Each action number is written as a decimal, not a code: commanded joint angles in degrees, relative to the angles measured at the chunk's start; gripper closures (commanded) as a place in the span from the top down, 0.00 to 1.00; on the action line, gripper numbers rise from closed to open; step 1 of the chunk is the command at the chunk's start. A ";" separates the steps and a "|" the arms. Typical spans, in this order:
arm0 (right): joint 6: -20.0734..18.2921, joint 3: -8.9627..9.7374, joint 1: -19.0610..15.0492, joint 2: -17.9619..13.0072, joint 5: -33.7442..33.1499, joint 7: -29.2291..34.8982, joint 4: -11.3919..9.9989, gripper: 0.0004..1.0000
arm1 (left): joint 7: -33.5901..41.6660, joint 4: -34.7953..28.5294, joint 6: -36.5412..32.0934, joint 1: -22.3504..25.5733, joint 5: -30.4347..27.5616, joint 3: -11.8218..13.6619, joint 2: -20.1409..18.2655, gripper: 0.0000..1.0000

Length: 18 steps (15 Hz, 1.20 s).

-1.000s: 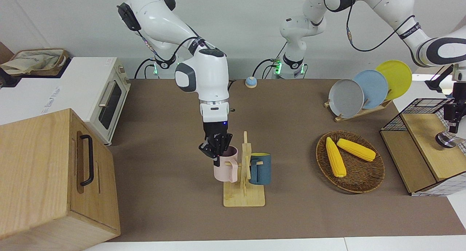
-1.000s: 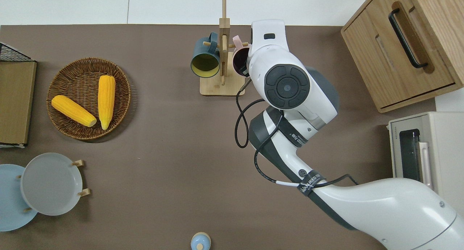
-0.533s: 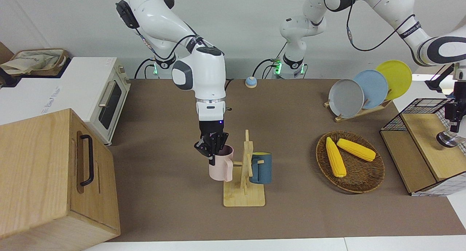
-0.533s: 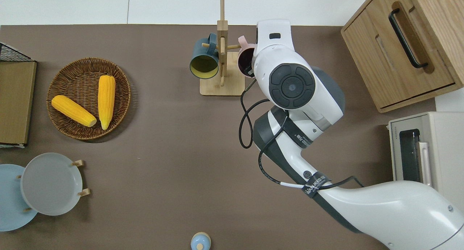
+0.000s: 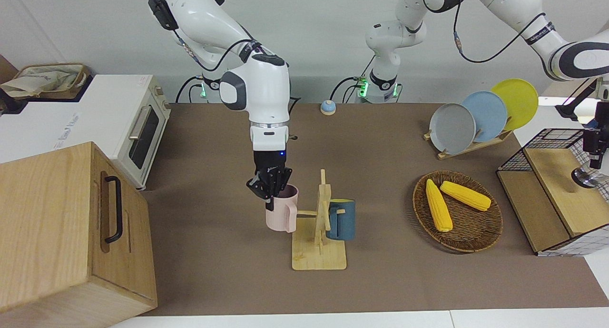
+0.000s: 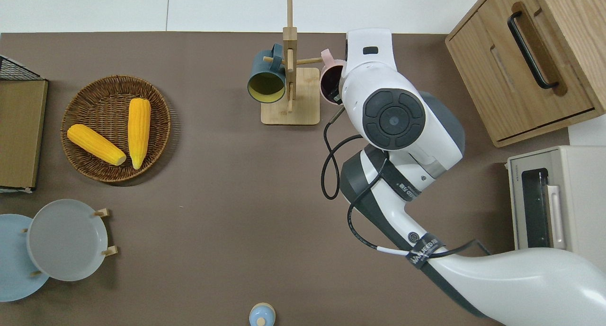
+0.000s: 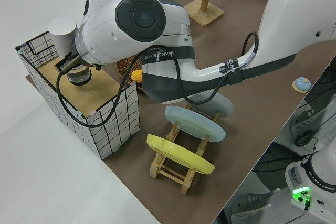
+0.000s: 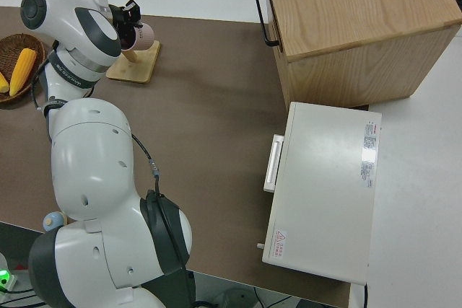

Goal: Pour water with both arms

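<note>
My right gripper [image 5: 270, 197] is shut on the rim of a pink mug [image 5: 281, 217], one finger inside and one outside. It holds the mug upright just beside the wooden mug rack [image 5: 319, 254], clear of its peg, toward the right arm's end. The mug also shows in the overhead view [image 6: 327, 78] and the right side view [image 8: 144, 34]. A blue mug [image 5: 340, 219] hangs on the rack's opposite peg. My left gripper [image 5: 594, 162] is above the wooden shelf of a wire crate [image 5: 547, 142], holding a clear, dark-ended container.
A wicker basket [image 5: 480, 235] holds two corn cobs. A plate rack [image 5: 471, 118] with three plates stands nearer to the robots. A wooden cabinet [image 5: 62, 233] and a white toaster oven [image 5: 138, 128] fill the right arm's end. A small blue knob [image 5: 328, 107] sits near the arm bases.
My right gripper has drawn the pink mug off the rack's peg toward the right arm's end of the table. My left gripper has risen slightly over the crate.
</note>
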 commanded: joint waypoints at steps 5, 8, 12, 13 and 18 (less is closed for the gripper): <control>-3.47 0.98 -5.17 -6.22 -0.40 -6.37 -4.47 0.04 | -4.38 0.98 -3.93 0.07 3.99 0.00 -3.42 0.00; -3.65 -0.25 -6.67 -7.54 2.23 -10.41 -4.83 0.04 | -7.02 3.26 -6.38 0.15 6.54 -0.08 -4.13 0.00; -4.70 -3.24 -6.24 -10.70 4.26 -12.36 -7.11 0.02 | -12.03 4.67 -10.25 -0.28 11.64 -0.08 -6.06 0.00; -7.23 -3.51 -6.06 -11.58 8.09 -12.10 -7.63 0.02 | -14.13 4.76 -11.83 -0.46 13.13 -0.34 -7.63 0.00; -10.32 -9.31 -2.63 -16.68 21.72 -4.73 -13.44 0.01 | -19.15 4.23 -14.47 -1.78 18.76 -1.05 -12.03 0.00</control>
